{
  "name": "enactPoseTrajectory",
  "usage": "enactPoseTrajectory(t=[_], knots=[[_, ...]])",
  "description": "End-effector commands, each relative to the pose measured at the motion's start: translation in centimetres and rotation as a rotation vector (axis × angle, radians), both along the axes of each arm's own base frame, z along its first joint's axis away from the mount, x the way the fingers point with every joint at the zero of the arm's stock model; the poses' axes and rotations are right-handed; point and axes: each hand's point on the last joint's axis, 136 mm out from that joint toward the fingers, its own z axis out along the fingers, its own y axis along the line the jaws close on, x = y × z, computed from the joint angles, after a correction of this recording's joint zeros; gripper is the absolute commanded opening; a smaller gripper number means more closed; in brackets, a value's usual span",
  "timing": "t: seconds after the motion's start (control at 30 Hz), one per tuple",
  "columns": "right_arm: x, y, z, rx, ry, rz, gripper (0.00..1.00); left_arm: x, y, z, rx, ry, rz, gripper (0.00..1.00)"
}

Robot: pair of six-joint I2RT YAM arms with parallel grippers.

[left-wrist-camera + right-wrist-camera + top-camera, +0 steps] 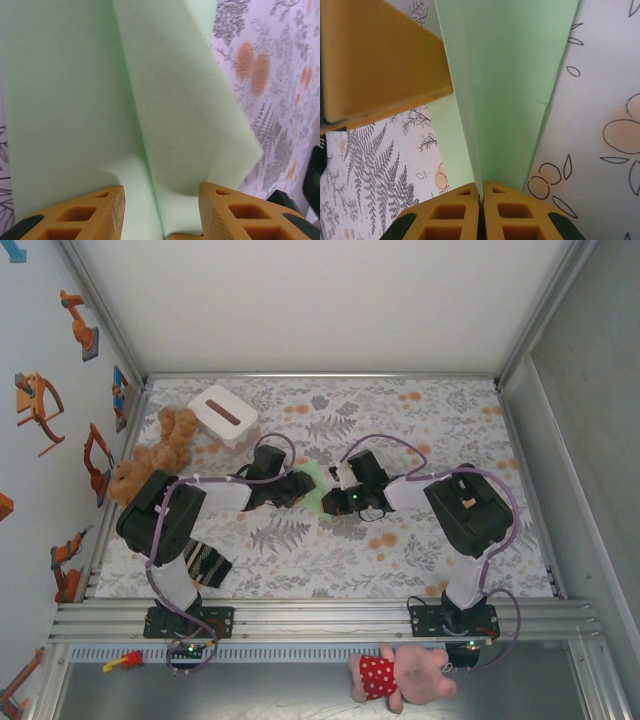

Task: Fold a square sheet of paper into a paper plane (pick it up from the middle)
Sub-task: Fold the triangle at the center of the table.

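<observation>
Nearest you, on the ledge in front of the arm bases, lies a pink plush pig in a red spotted dress (393,676), with a small red and yellow toy (122,660) off to the left. On the floral-patterned desk (330,560), a striped dark cloth (206,565) sits beside the left arm's base.

At the middle of the desk your two arms meet over the pale green sheet of thin paper (313,484), which is partly folded and lies between them. Your right end effector (481,192) has its orange fingers pressed together, clamped on the sheet's centre crease at its near end. From there the crease and the sheet's long axis run straight away from the fingers, towards the other arm's orange finger (375,60). The flaps spread to either side of the crease.

Your left end effector (162,195) has its fingers apart, with the raised fold of the sheet between them. You cannot tell whether they press on it. Here the ridge runs away from the fingers, leaning slightly left. Which end is the nose, you cannot tell.

Further back on the left rests a brown plush teddy bear (160,452), and beyond it a white box with a dark slot (222,415).
</observation>
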Motion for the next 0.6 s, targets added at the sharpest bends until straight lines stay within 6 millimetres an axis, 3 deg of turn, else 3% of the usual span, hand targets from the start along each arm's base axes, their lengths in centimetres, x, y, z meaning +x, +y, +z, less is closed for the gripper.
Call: enactPoseTrajectory(t=[0.0,0.2,0.43,0.57], knots=[[-1.3,-1.0,-2.5,-0.052,0.092,-0.013,0.10,-0.1,0.0,-0.6,0.057,0.025,-0.021,0.42],[-1.1,-1.1,-2.2,-0.047,0.103,-0.021,0.11,-0.9,1.7,-2.9,0.218,0.123,0.005,0.42],[-0.5,-1.4,1.6,0.016,0.103,-0.060,0.21,-2.2,3.4,-5.4,0.331,0.227,0.030,0.40],[-0.5,-1.8,2.6,0.032,0.108,-0.082,0.26,-2.7,3.8,-6.1,0.363,0.259,0.031,0.40]])
